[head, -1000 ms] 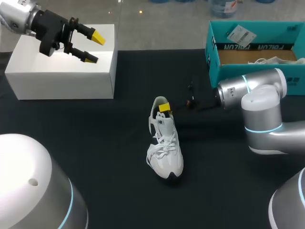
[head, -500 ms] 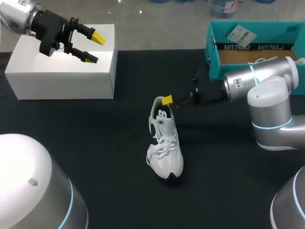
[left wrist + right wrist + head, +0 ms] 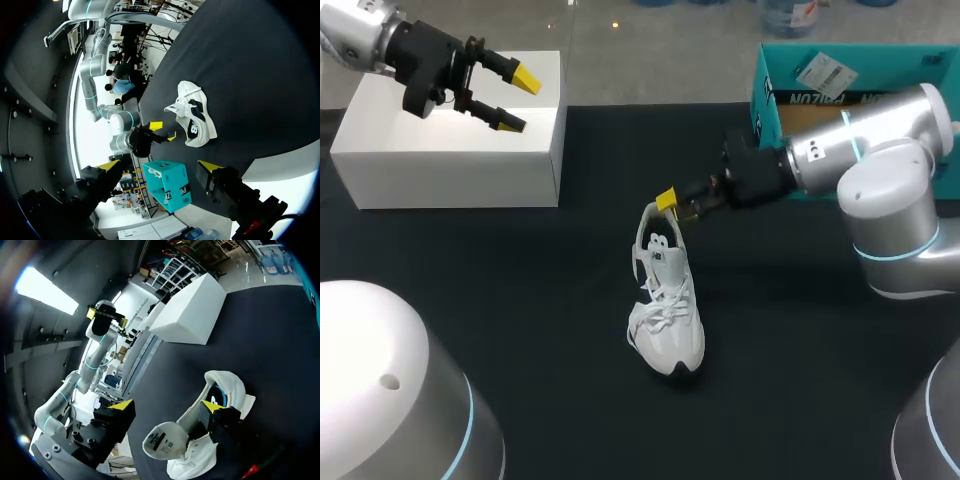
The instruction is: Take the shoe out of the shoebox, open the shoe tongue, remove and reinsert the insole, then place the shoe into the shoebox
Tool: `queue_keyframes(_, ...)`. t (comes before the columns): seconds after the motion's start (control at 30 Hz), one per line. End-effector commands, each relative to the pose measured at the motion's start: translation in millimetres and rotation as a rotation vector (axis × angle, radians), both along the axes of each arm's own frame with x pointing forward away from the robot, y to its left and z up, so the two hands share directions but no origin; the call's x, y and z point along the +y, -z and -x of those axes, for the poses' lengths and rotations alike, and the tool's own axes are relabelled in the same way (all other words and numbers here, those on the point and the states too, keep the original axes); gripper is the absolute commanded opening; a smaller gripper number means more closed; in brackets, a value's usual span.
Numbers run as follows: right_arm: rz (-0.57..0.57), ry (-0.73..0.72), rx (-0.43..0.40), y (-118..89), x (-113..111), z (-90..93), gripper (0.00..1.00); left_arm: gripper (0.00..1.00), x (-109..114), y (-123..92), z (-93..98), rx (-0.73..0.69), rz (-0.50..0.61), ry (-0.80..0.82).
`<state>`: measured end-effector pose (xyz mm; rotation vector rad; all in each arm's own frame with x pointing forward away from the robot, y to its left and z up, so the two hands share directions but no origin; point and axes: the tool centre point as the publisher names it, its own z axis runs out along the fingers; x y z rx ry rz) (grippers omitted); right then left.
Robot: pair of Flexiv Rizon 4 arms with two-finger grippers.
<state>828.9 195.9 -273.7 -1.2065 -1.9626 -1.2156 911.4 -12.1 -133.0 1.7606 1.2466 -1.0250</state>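
Right wrist view: my right gripper (image 3: pixel 167 406) stands released, fingers spread, one tip at the heel opening of the shoe (image 3: pixel 227 385), the tongue (image 3: pixel 162 440) beneath. Step judged: opening the tongue; next calls for pinching it. The shoe lies mid-table (image 3: pixel 520 300), apart from the shoebox (image 3: pixel 770 110). My left gripper (image 3: pixel 517 100), released, hangs well apart.

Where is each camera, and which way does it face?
Head view: fixed above and behind, looking down on the table; left gripper near the white box, right gripper at the white sneaker's heel.
Left wrist view: on that wrist, facing across the table at sneaker and teal shoebox; own fingertips show.
Right wrist view: on that wrist, facing down into the sneaker's collar; own fingertips show.
All three share the sneaker.
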Motion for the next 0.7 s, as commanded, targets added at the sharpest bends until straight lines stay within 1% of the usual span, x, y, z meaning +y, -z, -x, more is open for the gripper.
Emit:
queue_keyframes(0.03,0.215,0.084,0.075,-7.5,4.0,0.0,0.0,1.0,0.1,-0.4,0.8,-0.001,-0.003,-0.001)
queue_keyframes(0.07,0.275,0.101,0.106,-9.5,3.1,0.6,0.0,1.0,0.1,-0.4,0.8,-0.001,-0.003,-0.001)
queue_keyframes(0.1,0.295,0.117,0.107,-10.9,2.5,1.6,0.0,1.0,0.1,-0.4,0.8,-0.001,-0.003,-0.001)
queue_keyframes(0.67,0.295,0.117,0.107,-10.9,2.5,1.6,0.0,1.0,0.1,-0.4,0.8,-0.001,-0.003,-0.001)
queue_keyframes(0.7,0.447,0.152,0.164,-11.9,10.0,-6.1,0.0,1.0,0.1,-0.4,0.8,-0.001,-0.003,-0.001)
